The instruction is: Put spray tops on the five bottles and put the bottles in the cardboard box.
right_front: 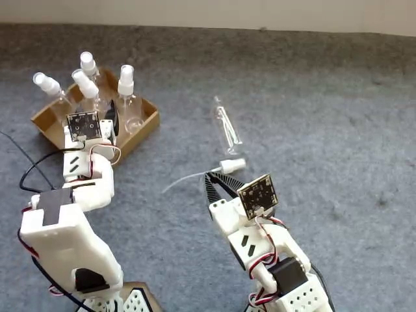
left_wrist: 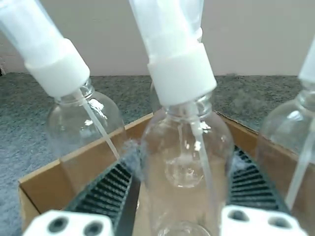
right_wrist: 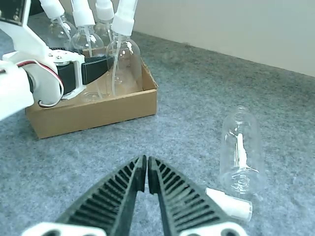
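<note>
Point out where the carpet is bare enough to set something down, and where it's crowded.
Bare: the wide stretch right of the loose bottle and right gripper, and the strip between the box and that bottle. Crowded: the box, packed with four capped bottles and the left gripper shut on one; the spray top lies at the right gripper's tips.
</note>
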You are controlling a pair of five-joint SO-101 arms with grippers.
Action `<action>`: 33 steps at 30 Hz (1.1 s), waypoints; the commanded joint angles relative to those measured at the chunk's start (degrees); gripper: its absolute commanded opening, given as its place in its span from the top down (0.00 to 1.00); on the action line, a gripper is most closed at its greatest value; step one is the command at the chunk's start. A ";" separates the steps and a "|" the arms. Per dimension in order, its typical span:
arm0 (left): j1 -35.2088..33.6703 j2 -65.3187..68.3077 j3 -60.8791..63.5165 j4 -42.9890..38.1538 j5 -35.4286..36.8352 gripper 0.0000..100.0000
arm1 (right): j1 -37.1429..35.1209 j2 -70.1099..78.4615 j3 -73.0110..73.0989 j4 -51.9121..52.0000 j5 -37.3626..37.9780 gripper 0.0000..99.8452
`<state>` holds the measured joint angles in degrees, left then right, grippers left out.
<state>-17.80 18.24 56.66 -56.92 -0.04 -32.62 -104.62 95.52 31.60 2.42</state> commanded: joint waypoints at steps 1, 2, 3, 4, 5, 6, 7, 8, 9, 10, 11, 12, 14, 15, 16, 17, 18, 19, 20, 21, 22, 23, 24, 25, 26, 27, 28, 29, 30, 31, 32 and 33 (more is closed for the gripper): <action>-1.01 -0.84 0.57 -0.35 -0.79 0.88 | 0.75 -0.31 6.29 0.04 0.00 0.99; -1.01 -0.84 0.57 -0.35 -0.79 0.88 | 0.75 -0.31 6.29 0.04 0.00 0.99; -1.01 -0.84 0.57 -0.35 -0.79 0.88 | 0.75 -0.31 6.29 0.04 0.00 0.99; -1.01 -0.84 0.57 -0.35 -0.79 0.88 | 0.75 -0.31 6.29 0.04 0.00 0.99; -1.01 -0.84 0.57 -0.35 -0.79 0.88 | 0.75 -0.31 6.29 0.04 0.00 0.99; -1.01 -0.84 0.57 -0.35 -0.79 0.88 | 0.75 -0.31 6.29 0.04 0.00 0.99; -1.01 -0.84 0.66 -0.35 -1.14 0.87 | 0.75 -0.31 6.29 0.04 0.00 0.99; -1.01 -0.75 0.66 -0.35 -1.76 0.86 | 0.75 -0.31 6.29 0.04 0.00 0.99; -1.01 -0.75 0.66 -0.35 -2.02 0.84 | 0.75 -0.31 6.29 0.04 0.00 0.99; -1.01 -0.66 0.66 -0.35 -2.11 0.84 | 0.75 -0.31 6.29 0.04 0.00 0.99; -1.01 -0.66 0.66 -0.35 -2.29 0.84 | 0.75 -0.31 6.29 0.04 0.00 0.99; -1.01 -0.66 0.66 -0.35 -2.20 0.84 | 0.75 -0.31 6.29 0.04 0.00 0.99; -1.01 -0.66 0.75 -0.35 -2.20 0.83 | 0.75 -0.31 6.29 0.04 0.00 0.99; -1.01 -0.66 0.75 -0.35 -2.11 0.83 | 0.75 -0.31 6.29 0.04 0.00 0.99; -1.01 -0.66 0.75 -0.35 -2.11 0.83 | 0.75 -0.31 6.29 0.04 0.00 0.99; -1.01 -0.75 0.84 -0.35 -2.11 0.83 | 0.75 -0.31 6.29 0.04 0.00 0.99; -1.01 -0.84 1.19 -0.35 -2.11 0.83 | 0.75 -0.31 6.29 0.04 0.00 0.99; -1.01 -0.84 1.45 -0.35 -2.20 0.83 | 0.75 -0.31 6.29 0.04 0.00 0.99; -1.01 -0.84 1.80 -0.35 -2.20 0.83 | 0.75 -0.31 6.29 0.04 0.00 0.99; -1.01 -0.84 1.89 -0.44 -2.20 0.83 | 0.75 -0.31 6.29 0.04 0.09 0.99; -1.10 -0.84 1.89 -0.44 -2.20 0.83 | 0.75 -0.31 6.29 0.04 0.09 0.99; -1.19 -0.84 1.89 -0.44 -2.20 0.83 | 0.75 -0.31 6.29 0.04 0.09 0.99; -1.54 -0.84 1.98 -0.44 -2.20 0.83 | 0.75 -0.31 6.29 0.04 0.09 0.99; -1.71 -0.84 1.98 -0.44 -2.11 0.83 | 0.75 -0.31 6.29 0.04 0.09 0.99; -1.89 -0.84 1.98 -0.44 -2.11 0.83 | 0.75 -0.31 6.29 0.04 0.09 0.99; -1.89 -0.84 1.98 -0.44 -2.11 0.83 | 0.75 -0.31 6.29 0.04 0.09 0.99; -1.89 -0.84 1.98 -0.44 -2.11 0.83 | 0.75 -0.31 6.29 0.04 0.09 0.99; -1.89 -0.84 2.07 -0.44 -2.20 0.83 | 0.75 -0.31 6.29 0.04 0.09 0.99; -1.89 -0.84 2.07 -0.44 -2.11 0.83 | 0.75 -0.31 6.29 0.04 0.09 0.99; -1.89 -0.84 2.07 -0.44 -2.11 0.83 | 0.75 -0.31 6.29 0.04 0.09 0.99; -1.89 -0.84 2.07 -0.44 -2.11 0.83 | 0.75 -0.31 6.29 0.04 0.09 0.99; -1.89 -0.84 2.07 -0.44 -2.11 0.83 | 0.75 -0.31 6.29 0.04 0.09 0.99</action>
<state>-18.77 18.07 57.89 -57.19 -1.45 -32.62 -104.62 95.52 31.60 2.42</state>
